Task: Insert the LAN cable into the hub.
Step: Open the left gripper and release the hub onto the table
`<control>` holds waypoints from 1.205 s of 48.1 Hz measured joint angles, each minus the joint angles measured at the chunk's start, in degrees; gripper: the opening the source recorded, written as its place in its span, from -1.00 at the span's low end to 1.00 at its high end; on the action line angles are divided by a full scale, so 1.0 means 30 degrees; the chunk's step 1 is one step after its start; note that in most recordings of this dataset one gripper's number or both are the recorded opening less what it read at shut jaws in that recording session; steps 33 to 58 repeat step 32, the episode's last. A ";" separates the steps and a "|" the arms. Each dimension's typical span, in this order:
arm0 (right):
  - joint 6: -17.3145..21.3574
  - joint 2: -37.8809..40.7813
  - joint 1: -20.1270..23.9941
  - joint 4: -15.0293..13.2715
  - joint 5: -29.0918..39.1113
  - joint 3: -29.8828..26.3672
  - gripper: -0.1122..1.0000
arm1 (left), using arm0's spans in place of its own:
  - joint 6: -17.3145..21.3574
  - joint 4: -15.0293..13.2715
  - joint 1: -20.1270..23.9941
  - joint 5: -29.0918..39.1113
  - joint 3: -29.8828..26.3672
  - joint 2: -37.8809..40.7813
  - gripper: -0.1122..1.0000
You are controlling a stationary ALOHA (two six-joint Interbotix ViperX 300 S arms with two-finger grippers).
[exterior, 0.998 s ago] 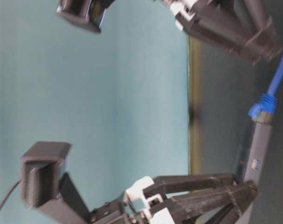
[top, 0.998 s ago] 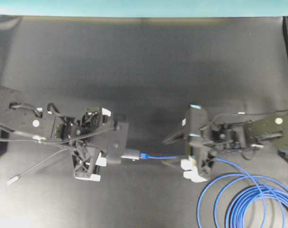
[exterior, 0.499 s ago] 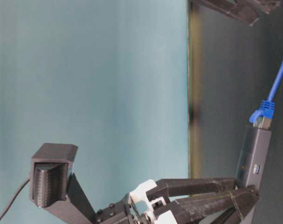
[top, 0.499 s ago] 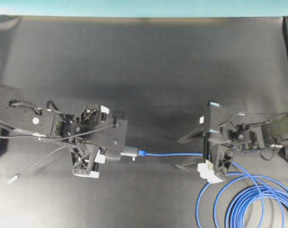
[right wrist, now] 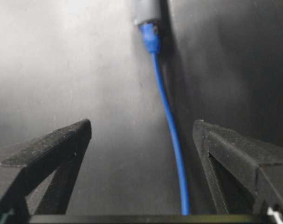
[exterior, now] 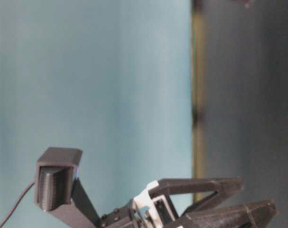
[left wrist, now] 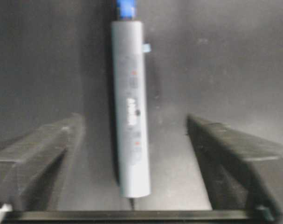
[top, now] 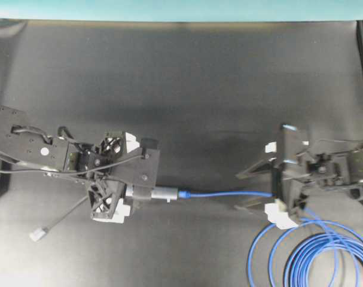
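Lengthwise between both spread-open end effectors, hub (left wrist: 130, 112) seemingly flat, LAN cable (right wrist: 168, 121) plugged in.

Bare mat (top: 187, 89) beyond both arms, LAN cable (top: 229, 194) stretched between them, coils (top: 313, 257) at right
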 measured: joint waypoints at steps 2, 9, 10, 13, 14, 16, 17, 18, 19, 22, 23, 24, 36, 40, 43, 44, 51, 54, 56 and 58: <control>0.0000 -0.0352 0.0000 0.0000 0.0029 0.0234 0.73 | 0.0000 0.0000 0.0088 0.0029 0.0146 -0.0117 0.77; 0.0000 -0.1963 0.0029 0.0000 0.0059 0.1201 0.73 | -0.0059 0.0000 0.0381 0.0645 0.1055 -0.1436 0.71; 0.0000 -0.2314 0.0029 0.0000 0.0059 0.1406 0.73 | -0.0059 0.0000 0.0439 0.0762 0.1230 -0.1670 0.71; 0.0000 -0.3076 0.0059 0.0000 0.0088 0.1846 0.73 | -0.0088 0.0000 0.0498 0.0938 0.1816 -0.2520 0.71; 0.0000 -0.3369 0.0059 0.0000 0.0088 0.2021 0.73 | -0.0117 0.0000 0.0498 0.0938 0.2021 -0.2783 0.71; 0.0000 -0.3867 0.0059 0.0000 0.0117 0.2314 0.73 | -0.0146 0.0000 0.0469 0.0938 0.2490 -0.3369 0.71; 0.0000 -0.4131 0.0059 0.0000 0.0088 0.2402 0.73 | -0.0176 0.0000 0.0469 0.0938 0.2695 -0.3662 0.71; 0.0000 -0.4365 0.0059 0.0000 0.0117 0.2549 0.73 | -0.0176 0.0000 0.0439 0.0908 0.2988 -0.3984 0.70; 0.0000 -0.4658 0.0059 0.0000 0.0117 0.2666 0.73 | -0.0146 0.0000 0.0439 0.0820 0.3193 -0.4248 0.70; 0.0000 -0.5420 0.0059 0.0000 0.0146 0.3018 0.73 | -0.0176 0.0000 0.0381 0.0439 0.3750 -0.4951 0.70; -0.0029 -0.5654 0.0059 0.0000 0.0176 0.3105 0.73 | -0.0176 0.0000 0.0352 0.0205 0.3926 -0.5156 0.70; 0.0000 -0.5977 0.0059 0.0000 0.0176 0.3223 0.73 | -0.0176 0.0000 0.0352 -0.0059 0.4072 -0.5332 0.70; -0.0029 -0.7383 0.0059 0.0000 0.0586 0.3574 0.73 | -0.0176 0.0000 0.0234 -0.1758 0.4775 -0.6123 0.70; -0.0029 -0.7383 0.0059 0.0000 0.0586 0.3574 0.73 | -0.0176 0.0000 0.0234 -0.1758 0.4775 -0.6123 0.70; -0.0029 -0.7383 0.0059 0.0000 0.0586 0.3574 0.73 | -0.0176 0.0000 0.0234 -0.1758 0.4775 -0.6123 0.70; -0.0029 -0.7383 0.0059 0.0000 0.0586 0.3574 0.73 | -0.0176 0.0000 0.0234 -0.1758 0.4775 -0.6123 0.70; -0.0029 -0.7383 0.0059 0.0000 0.0586 0.3574 0.73 | -0.0176 0.0000 0.0234 -0.1758 0.4775 -0.6123 0.70; -0.0029 -0.7383 0.0059 0.0000 0.0586 0.3574 0.73 | -0.0176 0.0000 0.0234 -0.1758 0.4775 -0.6123 0.70; -0.0029 -0.7383 0.0059 0.0000 0.0586 0.3574 0.73 | -0.0176 0.0000 0.0234 -0.1758 0.4775 -0.6123 0.70; -0.0029 -0.7383 0.0059 0.0000 0.0586 0.3574 0.73 | -0.0176 0.0000 0.0234 -0.1758 0.4775 -0.6123 0.70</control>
